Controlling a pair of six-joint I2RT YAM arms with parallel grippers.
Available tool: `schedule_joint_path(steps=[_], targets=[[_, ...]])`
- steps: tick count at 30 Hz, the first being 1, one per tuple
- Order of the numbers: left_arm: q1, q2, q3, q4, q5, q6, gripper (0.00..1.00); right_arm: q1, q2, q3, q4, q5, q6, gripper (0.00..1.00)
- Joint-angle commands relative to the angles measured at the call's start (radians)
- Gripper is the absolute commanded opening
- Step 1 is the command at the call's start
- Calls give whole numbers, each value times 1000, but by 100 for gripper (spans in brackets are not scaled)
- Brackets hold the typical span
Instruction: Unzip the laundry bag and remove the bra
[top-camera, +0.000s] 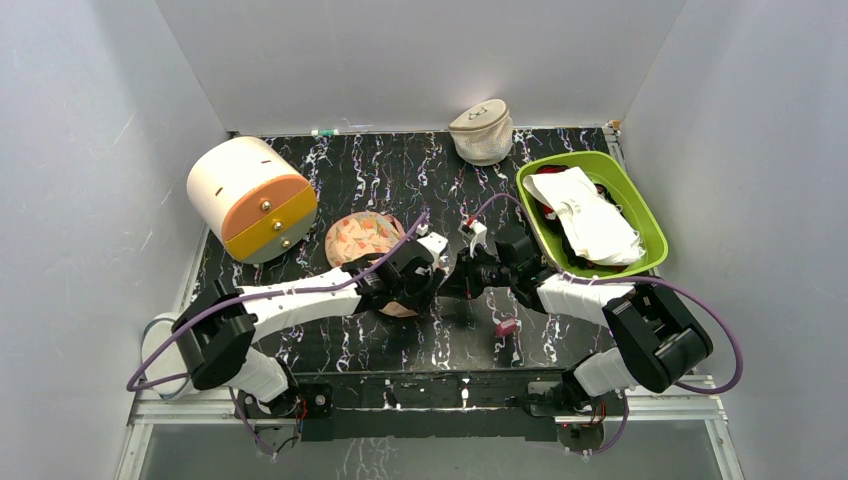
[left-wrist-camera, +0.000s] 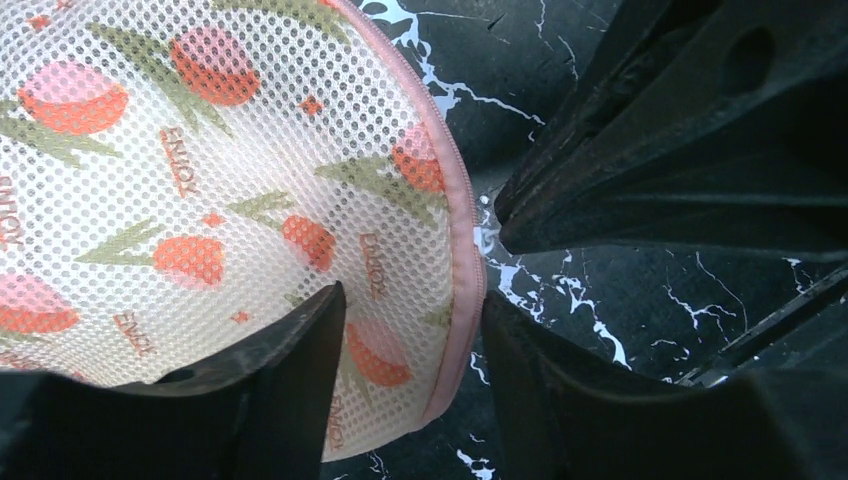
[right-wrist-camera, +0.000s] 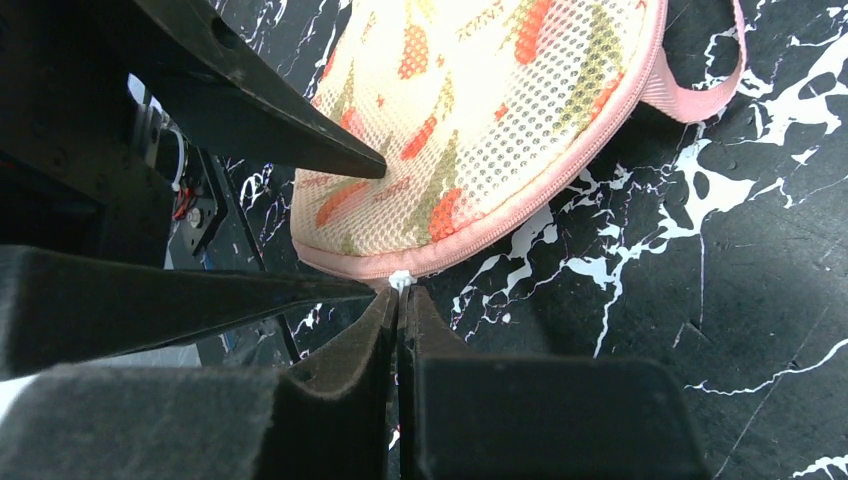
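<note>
The laundry bag (top-camera: 362, 238) lies flat on the black marbled table, peach mesh with a red-green print and pink trim (left-wrist-camera: 462, 250). My left gripper (left-wrist-camera: 412, 300) is open and straddles the bag's near edge; one finger lies over the mesh and the other is above the table just outside the trim. From the other side, my right gripper (right-wrist-camera: 400, 292) is shut on the small white zipper pull (right-wrist-camera: 401, 279) at the bag's rim (right-wrist-camera: 480, 245). In the top view both grippers (top-camera: 425, 272) (top-camera: 465, 275) meet at the bag's right end. The bag looks zipped shut. The bra is hidden.
A cream drum-shaped box (top-camera: 250, 198) with orange and yellow fronts stands at the left. A beige domed mesh pouch (top-camera: 482, 130) sits at the back. A green bin (top-camera: 652, 225) with white cloths is at the right. A small red object (top-camera: 507, 326) lies near the front.
</note>
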Motion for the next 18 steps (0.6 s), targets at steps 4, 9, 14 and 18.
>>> schedule_joint_path(steps=[4,9,14,18], targets=[[2,41,45,5,-22,23,35,6,-11,-4,63,1,-4,0],[2,22,44,-32,-62,45,17,6,12,1,74,13,-5,0],[2,-24,19,-61,-74,65,10,2,63,36,73,35,-34,0],[2,-61,-20,-66,-55,79,7,-28,92,77,73,65,-45,0]])
